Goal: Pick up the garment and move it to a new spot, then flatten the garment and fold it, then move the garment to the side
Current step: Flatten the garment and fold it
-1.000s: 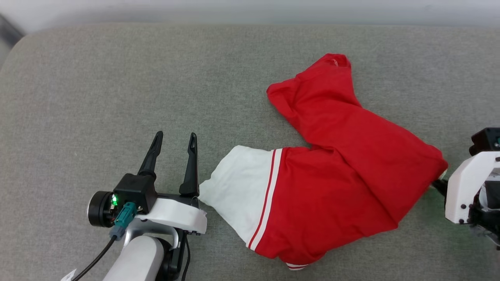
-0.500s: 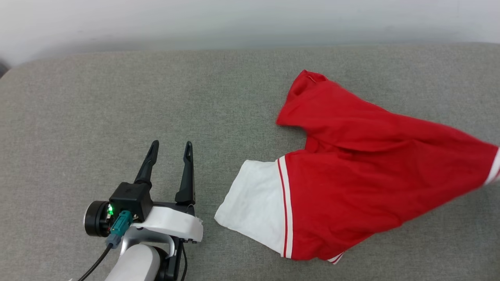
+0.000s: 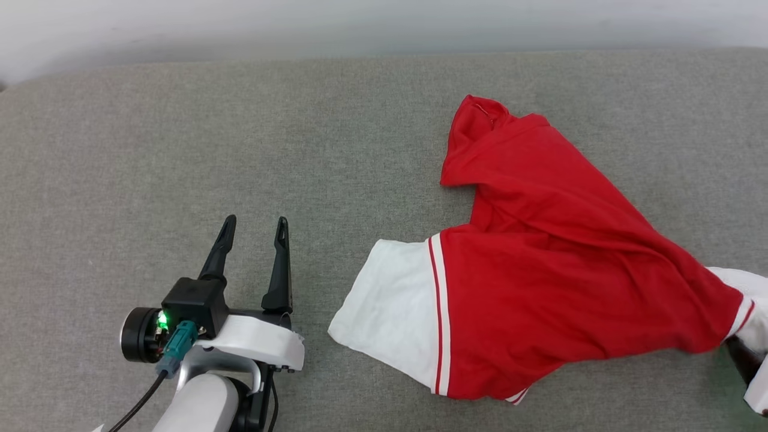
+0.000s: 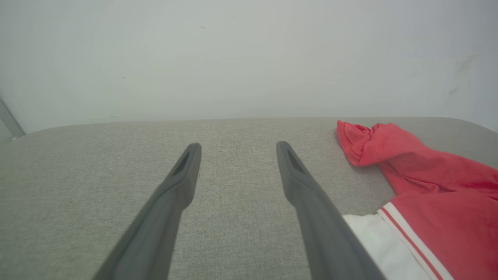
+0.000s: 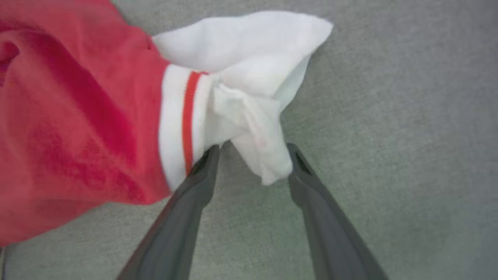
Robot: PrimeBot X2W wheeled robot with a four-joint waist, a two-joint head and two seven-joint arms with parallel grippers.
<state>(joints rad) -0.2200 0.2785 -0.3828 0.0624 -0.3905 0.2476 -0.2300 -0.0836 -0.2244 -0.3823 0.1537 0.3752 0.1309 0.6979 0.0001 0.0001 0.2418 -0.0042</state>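
We see the jersey T-shirt drawn out further rightward across the grey fabric surface than a second ago. Its right sleeve now lies slack between the spread fingers of the right gripper: released, we judge. The left gripper hovers wide beside the other sleeve. Flattening looks next.

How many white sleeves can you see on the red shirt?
2: a flat sleeve at the garment's lower left, nearest the left tool, and a bunched sleeve at its right end, at the open right tool's tips. Neither is hidden.
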